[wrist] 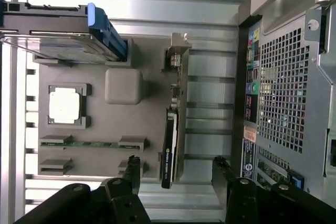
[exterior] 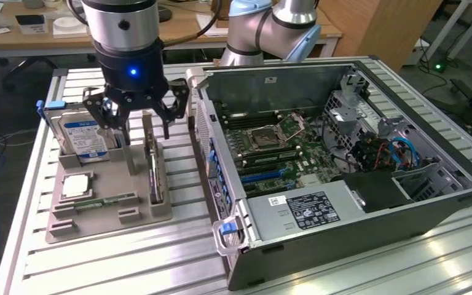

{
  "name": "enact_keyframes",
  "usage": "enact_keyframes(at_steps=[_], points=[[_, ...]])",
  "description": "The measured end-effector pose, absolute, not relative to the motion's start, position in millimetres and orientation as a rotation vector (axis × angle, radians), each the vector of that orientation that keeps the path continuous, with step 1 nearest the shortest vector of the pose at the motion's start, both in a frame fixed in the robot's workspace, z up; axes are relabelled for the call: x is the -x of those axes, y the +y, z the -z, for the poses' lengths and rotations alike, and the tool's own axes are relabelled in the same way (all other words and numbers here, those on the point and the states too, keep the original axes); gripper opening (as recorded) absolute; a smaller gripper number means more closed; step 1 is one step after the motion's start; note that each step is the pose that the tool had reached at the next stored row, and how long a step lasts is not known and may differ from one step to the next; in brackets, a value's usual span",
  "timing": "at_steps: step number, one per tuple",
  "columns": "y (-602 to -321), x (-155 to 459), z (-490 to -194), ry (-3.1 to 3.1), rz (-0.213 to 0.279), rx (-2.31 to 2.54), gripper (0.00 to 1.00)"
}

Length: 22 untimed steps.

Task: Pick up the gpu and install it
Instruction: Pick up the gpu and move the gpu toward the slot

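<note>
The gripper (exterior: 141, 126) hangs with its fingers apart just above the gpu (exterior: 154, 172). The card stands on edge in the grey tray (exterior: 105, 218), on the tray's side nearest the open computer case (exterior: 343, 153). The tray lies on a ribbed metal table (exterior: 121, 264), and wooden desks (exterior: 23, 40) stand behind it.

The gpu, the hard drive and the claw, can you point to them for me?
gpu (exterior: 154, 175), exterior view, on the top edge of the standing card.
hard drive (exterior: 83, 138), exterior view, on its blue label.
claw (exterior: 140, 132), exterior view, midway between its open fingertips.
</note>
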<state>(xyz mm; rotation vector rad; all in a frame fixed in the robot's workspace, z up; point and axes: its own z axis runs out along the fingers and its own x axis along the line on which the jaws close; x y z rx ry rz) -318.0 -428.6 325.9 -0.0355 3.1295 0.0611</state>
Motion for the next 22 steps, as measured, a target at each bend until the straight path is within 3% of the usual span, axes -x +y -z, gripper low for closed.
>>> enact_keyframes(at_steps=[22], points=[[-427, 314, -288, 3.130, -0.045, 0.035, 0.66]])
